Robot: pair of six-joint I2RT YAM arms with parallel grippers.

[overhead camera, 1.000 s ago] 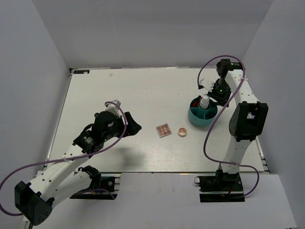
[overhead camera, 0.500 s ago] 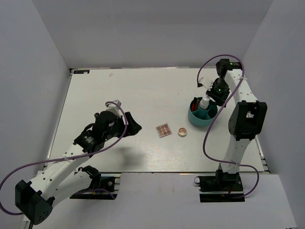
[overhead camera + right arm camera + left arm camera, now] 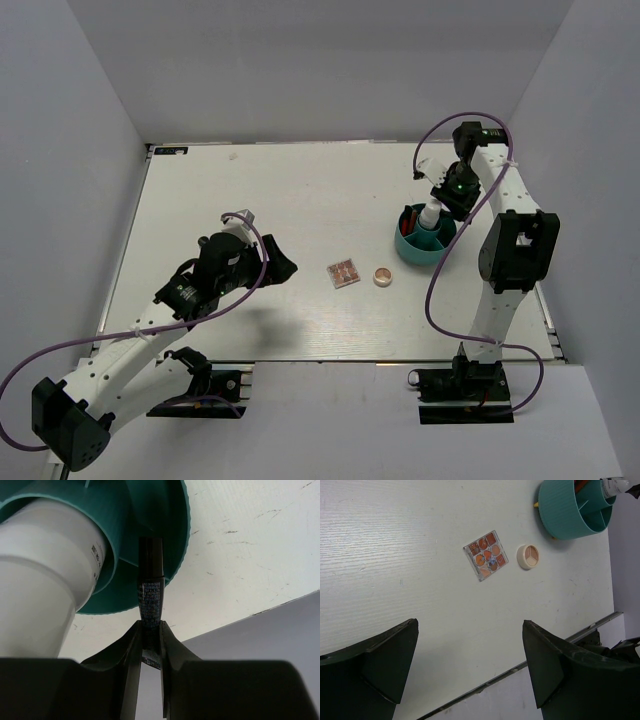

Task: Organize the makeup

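White tabletop (image 3: 250, 190) with grey walls on three sides carries the makeup. The short black tube (image 3: 150, 600) is pinched between the fingers of the right gripper (image 3: 150, 630), which are clamped on its near end; its far end reaches over the rim into the teal cup (image 3: 408, 248). The white bottle (image 3: 430, 213) stands upright in the neighbouring compartment of that cup, just beside the tube. The square palette (image 3: 486, 555) and the round compact (image 3: 528, 556) lie flat on the table, near each other but not touching, a little nearer than the cup. The left gripper (image 3: 470, 625) hangs above bare table with its fingers spread wide apart, holding nothing.
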